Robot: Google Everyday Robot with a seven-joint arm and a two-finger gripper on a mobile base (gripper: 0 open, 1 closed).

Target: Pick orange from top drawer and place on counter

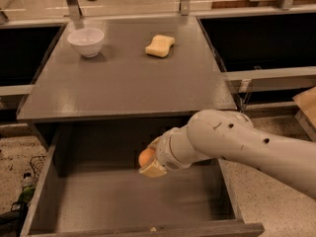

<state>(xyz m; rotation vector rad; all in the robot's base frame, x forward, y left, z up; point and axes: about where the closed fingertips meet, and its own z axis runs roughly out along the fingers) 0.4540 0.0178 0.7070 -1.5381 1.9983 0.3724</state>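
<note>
A white bowl is sitting at the back left of the counter. Above the floor of the open top drawer, the orange is showing as a small, smooth ball, half covered, so I cannot tell its long axis. The gripper is clamping it between pale fingers. A yellow sponge is lying farther right.

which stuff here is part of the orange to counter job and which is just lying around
Job: orange, held by the end effector over the open top drawer; counter, where it goes.
Lying about: white bowl and yellow sponge, both on the counter.
</note>
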